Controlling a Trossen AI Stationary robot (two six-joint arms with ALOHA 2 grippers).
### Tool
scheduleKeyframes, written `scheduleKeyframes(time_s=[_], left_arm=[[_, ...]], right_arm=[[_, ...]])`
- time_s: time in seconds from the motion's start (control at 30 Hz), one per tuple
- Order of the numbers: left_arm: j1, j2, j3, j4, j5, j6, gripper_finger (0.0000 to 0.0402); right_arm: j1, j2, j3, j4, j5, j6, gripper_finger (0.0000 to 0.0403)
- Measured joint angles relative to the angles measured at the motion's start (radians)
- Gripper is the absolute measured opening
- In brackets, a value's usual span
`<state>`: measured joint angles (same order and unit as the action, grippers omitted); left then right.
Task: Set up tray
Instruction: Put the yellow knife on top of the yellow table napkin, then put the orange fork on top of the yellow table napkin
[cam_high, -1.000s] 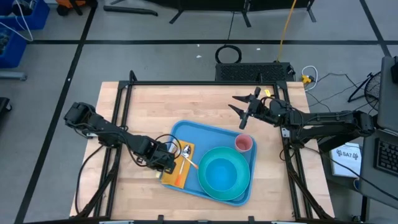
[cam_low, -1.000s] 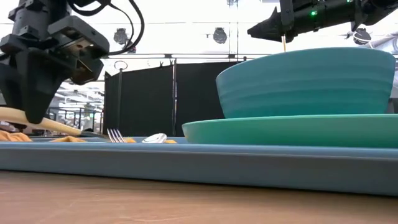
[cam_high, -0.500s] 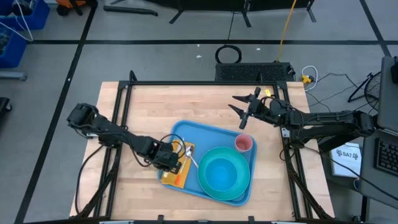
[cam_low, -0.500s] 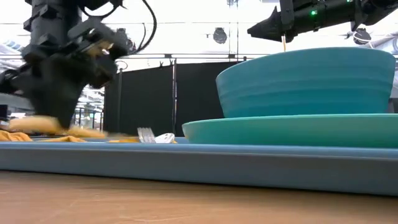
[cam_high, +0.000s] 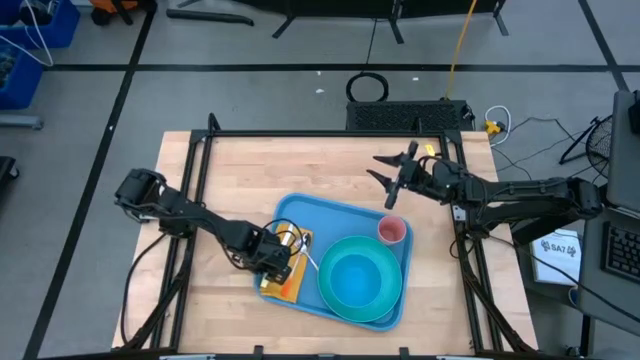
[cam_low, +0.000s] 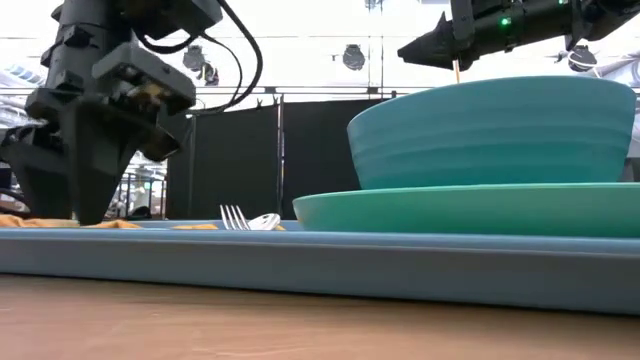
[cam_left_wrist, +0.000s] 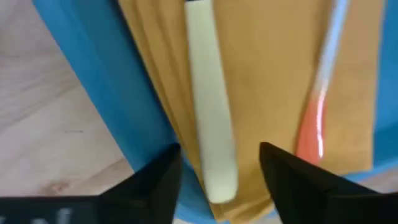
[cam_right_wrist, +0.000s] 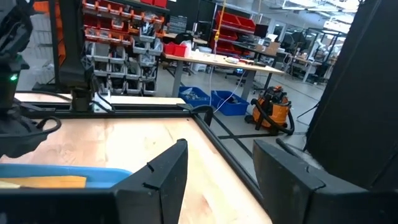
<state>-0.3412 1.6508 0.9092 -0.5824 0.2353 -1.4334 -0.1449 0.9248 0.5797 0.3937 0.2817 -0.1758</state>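
Blue and flat, the big plastic tray lies on the wooden table, nearer the front side. It holds a folded orange napkin, a cream handle, maybe a knife's, and a round turquoise bowl. The left gripper hangs over the napkin, fingers apart. The right gripper waits above the table's far right, fingers apart.

Napkin cut off by frame edge
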Motion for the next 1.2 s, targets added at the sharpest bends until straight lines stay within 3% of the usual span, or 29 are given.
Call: scheduleKeyframes(time_s=[0.23,0.43,0.67,0.77,0.93,1.2], left_arm=[[0.020,-0.085,0.000,-0.003,-0.047,0.046,0.0280],[0.061,-0.161,0.000,-0.009,-0.249,0.169,0.0281],[0.169,-0.136,0.000,0.010,-0.313,0.391,0.0274],[0.239,-0.124,-0.001,0.061,-0.311,0.465,0.0273],[0.304,-0.086,-0.015,0.275,-0.221,0.571,0.0273],[0.300,-0.059,-0.017,0.230,-0.132,0.594,0.0273]], right_arm=[[0.018,0.036,0.000,0.000,-0.035,0.017,0.0171],[0.018,0.169,0.019,0.096,-0.134,0.074,0.0171],[0.018,0.278,0.084,0.089,-0.128,0.059,0.0171],[0.018,0.279,0.086,0.100,-0.128,0.056,0.0171],[0.018,0.275,0.087,0.097,-0.127,0.056,0.0171],[0.018,0.273,0.087,0.088,-0.126,0.052,0.0171]])
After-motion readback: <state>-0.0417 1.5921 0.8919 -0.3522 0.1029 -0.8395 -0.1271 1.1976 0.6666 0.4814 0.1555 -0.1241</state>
